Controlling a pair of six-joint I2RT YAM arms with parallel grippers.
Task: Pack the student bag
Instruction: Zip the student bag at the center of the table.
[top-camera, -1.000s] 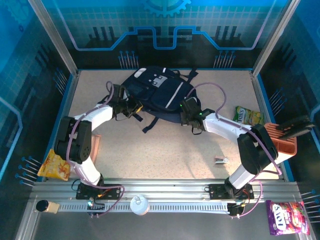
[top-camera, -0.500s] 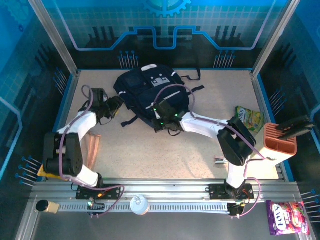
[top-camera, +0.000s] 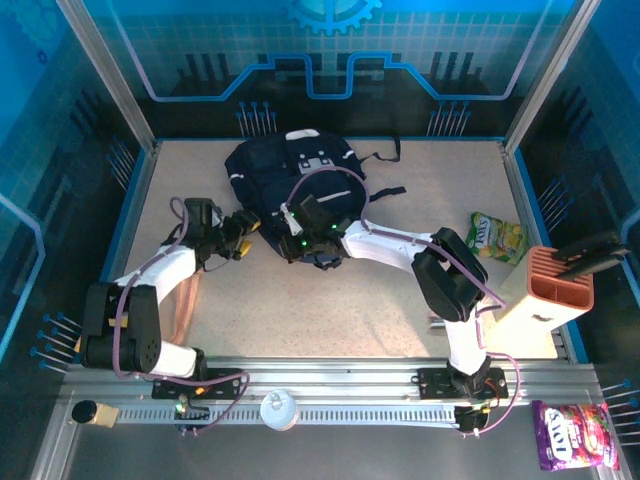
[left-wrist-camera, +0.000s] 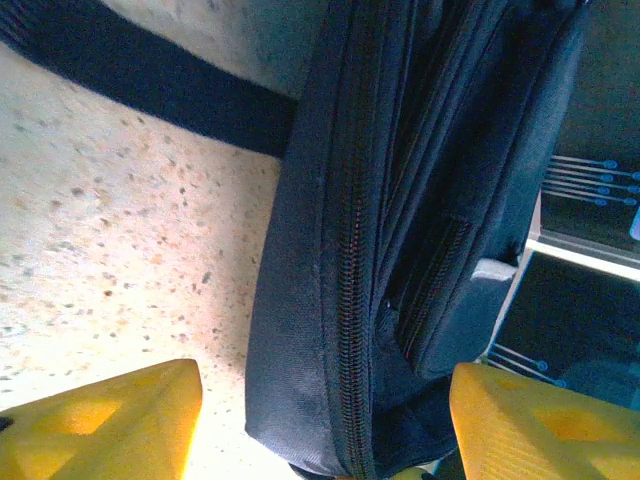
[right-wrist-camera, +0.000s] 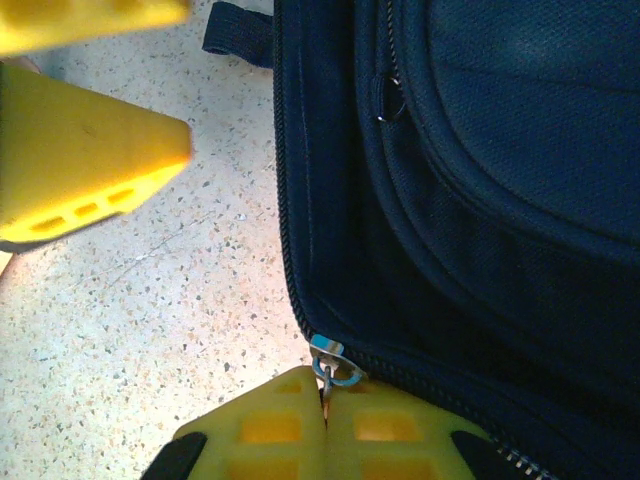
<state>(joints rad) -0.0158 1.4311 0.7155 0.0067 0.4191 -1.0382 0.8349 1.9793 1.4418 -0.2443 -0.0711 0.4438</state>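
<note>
1. Speckled beige table (top-camera: 330, 310) inside a blue-lit enclosure with clear walls; both arm bases are bolted to the metal rail at its near edge.
2. Student bag (top-camera: 300, 175) lies flat at the far middle of the table; dark navy, grey-white patch facing up, black straps trailing to its right.
3. Right gripper (top-camera: 298, 243) reaches across to the bag's near edge; its yellow fingers (right-wrist-camera: 270, 430) are pressed together, with the metal zip pull (right-wrist-camera: 330, 362) pinched at their tips.
4. Left gripper (top-camera: 243, 224) sits at the bag's left side; its fingers (left-wrist-camera: 100, 425) stand well apart with the bag's zipped edge between them; I cannot tell whether they touch the fabric.
5. Peach-coloured holder (top-camera: 550, 290) stands at the table's right edge; a green snack packet (top-camera: 497, 235) lies just beyond it; a purple sweet packet (top-camera: 572, 435) lies off the table at the near right.
</note>
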